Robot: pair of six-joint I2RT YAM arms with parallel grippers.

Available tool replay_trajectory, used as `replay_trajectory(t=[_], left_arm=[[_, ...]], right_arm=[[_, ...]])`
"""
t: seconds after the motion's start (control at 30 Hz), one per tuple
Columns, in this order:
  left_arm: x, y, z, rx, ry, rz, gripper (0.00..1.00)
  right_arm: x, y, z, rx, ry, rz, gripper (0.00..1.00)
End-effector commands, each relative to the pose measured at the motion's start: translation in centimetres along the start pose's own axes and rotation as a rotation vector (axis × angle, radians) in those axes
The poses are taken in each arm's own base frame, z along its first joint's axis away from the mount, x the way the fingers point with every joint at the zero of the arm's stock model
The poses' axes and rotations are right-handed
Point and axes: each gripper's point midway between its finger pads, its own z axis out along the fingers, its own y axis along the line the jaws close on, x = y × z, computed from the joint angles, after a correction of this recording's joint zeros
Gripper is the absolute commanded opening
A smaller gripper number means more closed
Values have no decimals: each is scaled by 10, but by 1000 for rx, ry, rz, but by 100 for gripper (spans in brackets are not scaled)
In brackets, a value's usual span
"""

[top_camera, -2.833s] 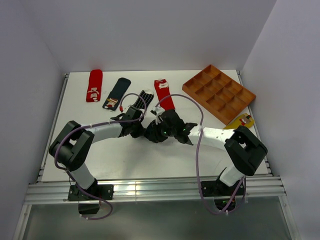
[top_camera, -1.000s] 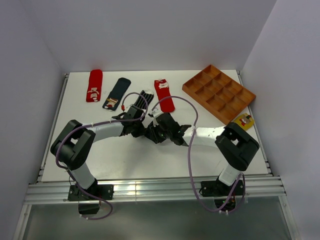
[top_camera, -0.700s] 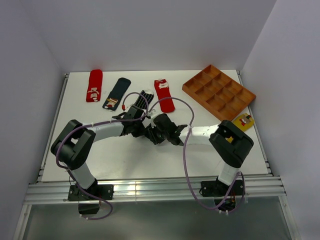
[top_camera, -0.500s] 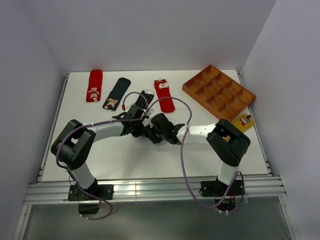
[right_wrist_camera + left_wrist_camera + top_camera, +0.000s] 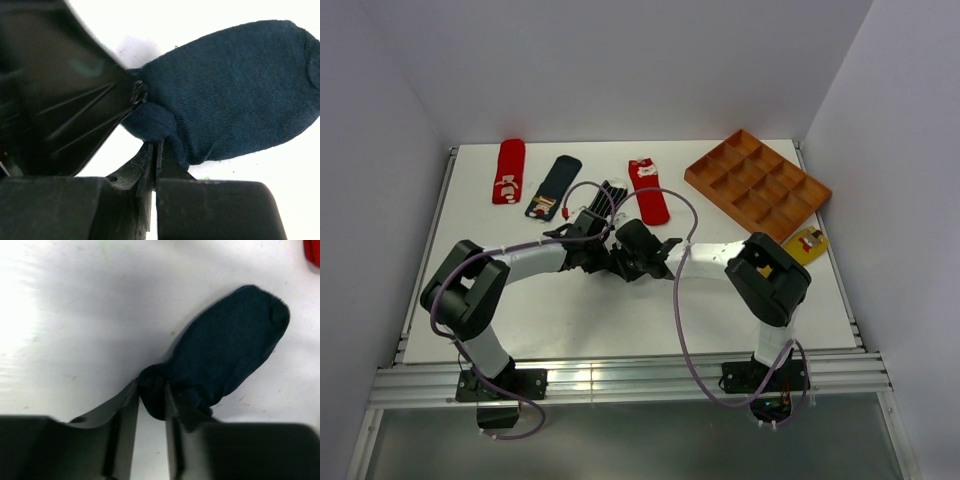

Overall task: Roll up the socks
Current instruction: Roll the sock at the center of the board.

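Right gripper (image 5: 154, 149) now closed on sock (image 5: 235, 85)

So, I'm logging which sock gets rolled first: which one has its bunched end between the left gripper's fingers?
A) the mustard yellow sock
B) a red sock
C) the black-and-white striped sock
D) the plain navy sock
D: the left wrist view shows the plain navy sock lying on the table, its bunched end caught between the fingers of the left gripper.

White table (image 5: 570, 320) boxed in by plain pale walls (image 5: 620, 60).
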Motion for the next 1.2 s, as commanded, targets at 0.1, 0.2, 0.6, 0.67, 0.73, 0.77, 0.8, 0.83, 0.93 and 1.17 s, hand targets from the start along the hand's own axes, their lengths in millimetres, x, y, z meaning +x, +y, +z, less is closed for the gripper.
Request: replay_trajectory(t=[0.1, 0.2, 0.6, 0.67, 0.73, 0.77, 0.8, 0.83, 0.93, 1.17], left_arm=[[-2, 12, -23, -17, -58, -34, 47], [-9, 15, -35, -7, -105, -69, 57], [-7, 14, -52, 143, -162, -164, 65], [-1, 16, -49, 146, -145, -171, 65], [3, 15, -48, 159, -129, -173, 65], [5, 17, -47, 155, -123, -171, 65], [8, 17, -47, 156, -113, -172, 64], [5, 11, -48, 188, -124, -177, 64], [7, 9, -52, 217, -133, -192, 64], [15, 5, -63, 276, -139, -217, 64]], right_arm=[[74, 10, -12, -207, 362, 202, 0], [65, 20, -20, -334, 387, 302, 0], [46, 34, -24, -599, 454, 613, 0], [45, 31, -22, -607, 450, 670, 0], [42, 30, -21, -608, 439, 701, 0], [44, 28, -21, -603, 441, 720, 0], [45, 28, -20, -604, 443, 732, 0], [44, 28, -21, -606, 442, 751, 0], [45, 26, -17, -602, 430, 776, 0], [50, 24, -16, -589, 400, 844, 0]])
